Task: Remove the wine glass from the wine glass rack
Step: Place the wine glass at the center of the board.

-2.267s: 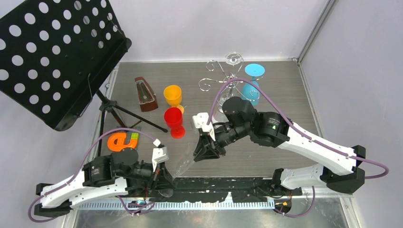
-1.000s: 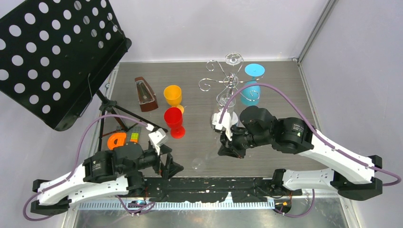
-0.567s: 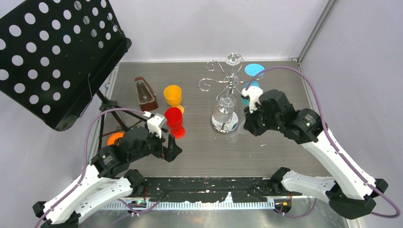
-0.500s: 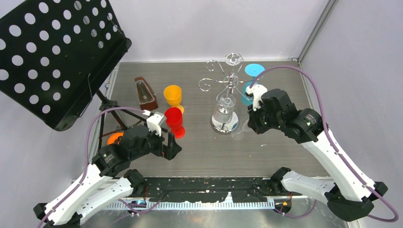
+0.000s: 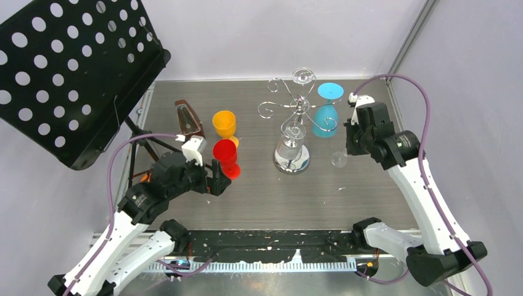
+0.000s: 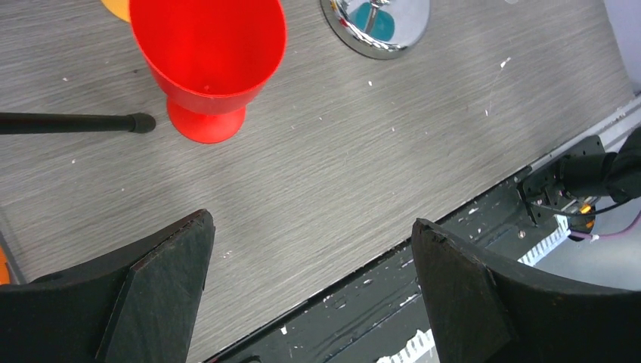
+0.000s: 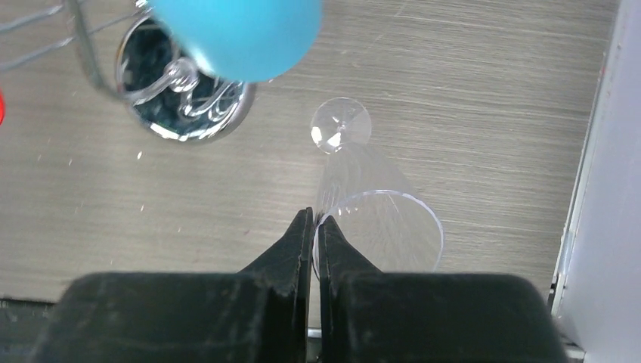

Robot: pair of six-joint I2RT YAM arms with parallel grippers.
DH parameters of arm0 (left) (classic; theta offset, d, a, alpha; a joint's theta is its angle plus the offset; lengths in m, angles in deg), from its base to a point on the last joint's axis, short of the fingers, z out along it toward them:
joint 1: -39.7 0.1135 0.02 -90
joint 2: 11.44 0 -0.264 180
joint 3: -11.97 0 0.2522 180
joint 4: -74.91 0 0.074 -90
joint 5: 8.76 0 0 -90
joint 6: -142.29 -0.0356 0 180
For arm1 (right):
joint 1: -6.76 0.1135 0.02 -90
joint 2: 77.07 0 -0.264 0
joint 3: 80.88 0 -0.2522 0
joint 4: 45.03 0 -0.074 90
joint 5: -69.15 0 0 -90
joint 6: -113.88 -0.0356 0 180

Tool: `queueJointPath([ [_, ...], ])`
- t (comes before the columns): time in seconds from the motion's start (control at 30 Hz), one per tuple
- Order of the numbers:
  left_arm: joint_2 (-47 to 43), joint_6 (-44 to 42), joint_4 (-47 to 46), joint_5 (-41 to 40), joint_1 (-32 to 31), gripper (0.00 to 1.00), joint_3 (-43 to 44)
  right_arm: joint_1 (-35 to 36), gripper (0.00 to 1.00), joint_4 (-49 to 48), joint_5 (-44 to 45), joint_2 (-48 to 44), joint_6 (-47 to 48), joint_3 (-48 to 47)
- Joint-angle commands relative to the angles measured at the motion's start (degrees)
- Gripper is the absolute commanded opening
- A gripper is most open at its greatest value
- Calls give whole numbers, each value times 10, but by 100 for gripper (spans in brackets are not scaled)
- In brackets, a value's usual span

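Grey counter (image 5: 265,191): right claw (image 7: 313,215) pinches clear wine glass (image 7: 363,174) by rim, left claw (image 6: 310,223) spread wide. Lower foot-first, slow, w/ room from rack (image 5: 299,108) base.

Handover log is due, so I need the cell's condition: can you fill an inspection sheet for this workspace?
Surface: grey wood-grain table, a few white specks.
Job's things: wine glass rack upright, blue glass hanging upside down on it; clear wine glass off the rack, to its right.
Clutter: red goblet, orange goblet, metronome, music stand.
Hands: left hand open, empty, near the red goblet; right hand shut on the clear wine glass's rim.
Cables: purple cable looping above each arm.
Surroundings: plain lilac walls; metal frame rails, black beam with white toothed strip along the front edge.
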Motion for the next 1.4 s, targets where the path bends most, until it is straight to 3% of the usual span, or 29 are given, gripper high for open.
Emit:
queueJointPath([
  [0.0,3,-4,-11,12,30,100,23,-60,6,-68,2,39,-20,-28],
  [0.27,9,-12,9,11,69,99,40,-145,6,-81,22,176,-22,-162],
  [0.47,21,-16,0,15,73,99,29,-199,6,-76,-14,282,-26,-260],
  [0.6,25,-11,-17,81,102,98,12,-210,6,-66,-10,343,-26,-309],
  [0.93,15,-9,-28,112,140,96,-12,-226,6,-4,-37,496,-7,-479],
  [1.37,25,-8,-38,158,171,93,-21,-240,6,10,-49,569,-5,-526],
])
